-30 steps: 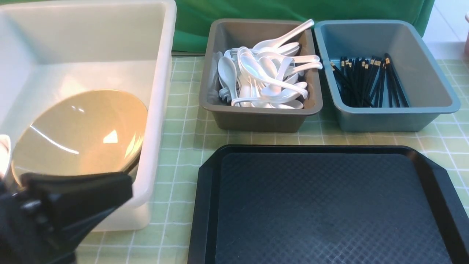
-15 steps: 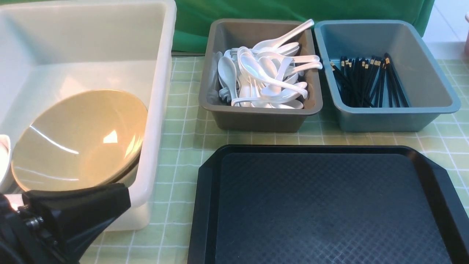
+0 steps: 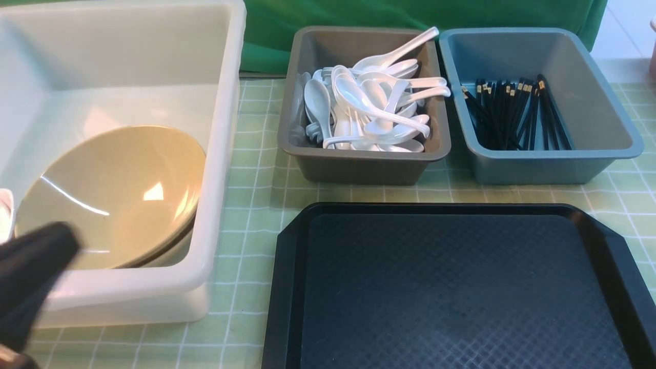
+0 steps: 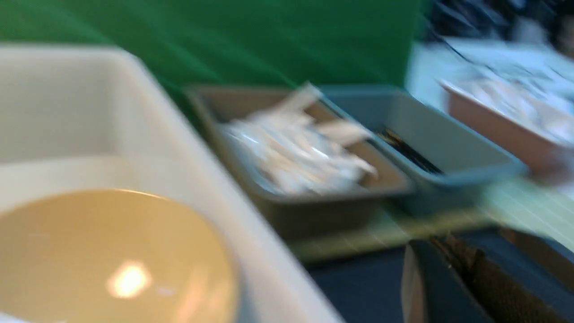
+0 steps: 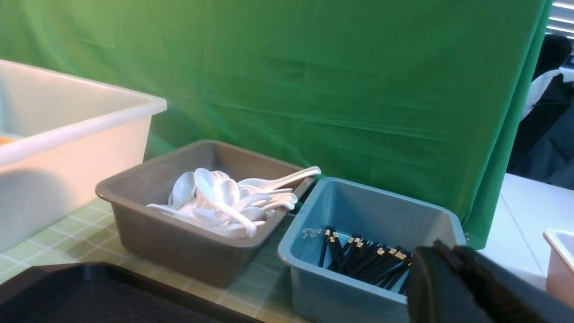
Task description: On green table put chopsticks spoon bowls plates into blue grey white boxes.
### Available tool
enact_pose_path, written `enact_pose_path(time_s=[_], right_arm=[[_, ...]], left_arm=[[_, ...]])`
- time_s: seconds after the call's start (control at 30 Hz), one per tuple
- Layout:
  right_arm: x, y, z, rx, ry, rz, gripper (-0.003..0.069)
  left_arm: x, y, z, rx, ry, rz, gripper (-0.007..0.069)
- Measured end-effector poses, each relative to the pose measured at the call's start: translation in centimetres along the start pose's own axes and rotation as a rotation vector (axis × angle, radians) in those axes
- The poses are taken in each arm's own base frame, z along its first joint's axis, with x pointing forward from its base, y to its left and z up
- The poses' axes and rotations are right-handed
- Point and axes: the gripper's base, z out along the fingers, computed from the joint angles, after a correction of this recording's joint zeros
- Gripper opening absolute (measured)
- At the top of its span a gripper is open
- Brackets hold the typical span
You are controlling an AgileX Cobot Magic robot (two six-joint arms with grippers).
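A tan bowl (image 3: 118,195) lies tilted inside the white box (image 3: 225,128); it also shows in the left wrist view (image 4: 103,255). The grey box (image 3: 364,154) holds several white spoons (image 3: 369,107). The blue box (image 3: 543,154) holds several black chopsticks (image 3: 512,113). My left gripper (image 3: 51,246) is a blurred black shape at the white box's near left corner, apart from the bowl. In the left wrist view (image 4: 441,244) its fingers look together and empty. My right gripper (image 5: 441,246) is nearly shut, near the blue box (image 5: 367,278); it is out of the front view.
A black tray (image 3: 461,287) lies on the green checked cloth in front of the grey and blue boxes. A white rim (image 3: 4,212) shows at the far left inside the white box. A pink box (image 5: 558,264) stands beyond the blue box. A green curtain hangs behind.
My left gripper has drawn back to the left, away from the bowl's near rim. The bowl stays tilted in the white box. Nothing else has moved.
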Motion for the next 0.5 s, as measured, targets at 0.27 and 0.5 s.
enact_pose_path(time_s=[0.27, 0.5], right_arm=[[0.0, 0.0, 0.0, 0.000, 0.000, 0.000, 0.0047], [0.0, 0.0, 0.0, 0.000, 0.000, 0.000, 0.0047]], left_arm=[[5.7, 2.3, -0.9, -0.276, 0.008, 0.108, -0.0001], [10.0, 2.8, -0.1, -0.316, 0.110, 0.024, -0.0001]])
